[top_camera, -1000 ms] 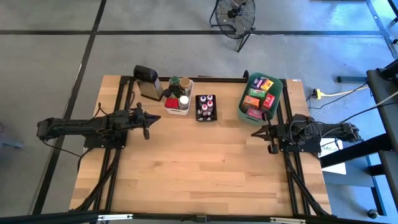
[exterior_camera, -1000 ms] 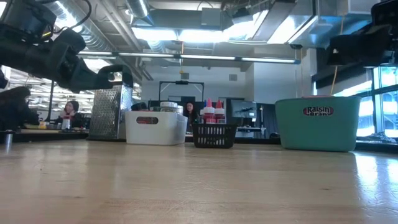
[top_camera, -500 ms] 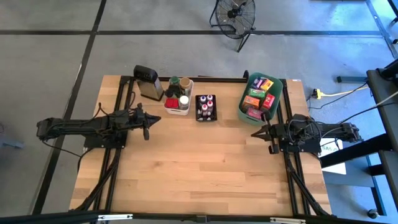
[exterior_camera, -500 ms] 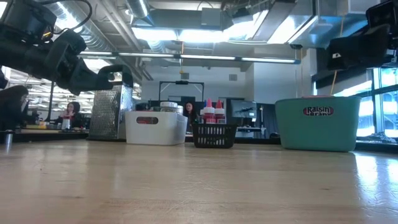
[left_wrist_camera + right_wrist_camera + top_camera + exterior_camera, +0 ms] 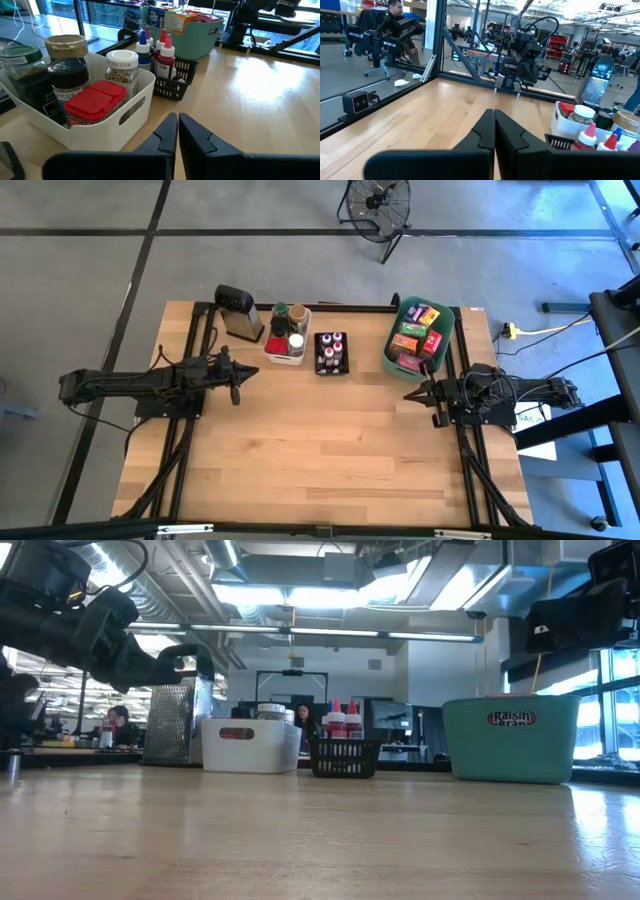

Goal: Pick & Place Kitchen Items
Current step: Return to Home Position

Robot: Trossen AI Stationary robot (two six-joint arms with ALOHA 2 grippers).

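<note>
Most of the small coloured packets (image 5: 417, 332) hide behind the teal plastic bin (image 5: 510, 745) wall in the low view; the overhead and left wrist views show them inside. Tiny capped bottles (image 5: 161, 52) stand in the black wire basket (image 5: 172, 85), and lidded jars (image 5: 67, 75) in the white plastic bin (image 5: 125, 117), beside the grey metal grater (image 5: 180, 722). The left gripper (image 5: 178, 116) and right gripper (image 5: 494, 112) hover over the bare wooden desk (image 5: 330, 450), jaws together, holding nothing.

I see very little change from my station. In the low view the right arm (image 5: 585, 615) has shifted slightly since one second ago. In the room behind the table (image 5: 320, 840), the dark figure (image 5: 14, 705) at the picture's edge has drawn back and now shows less.
</note>
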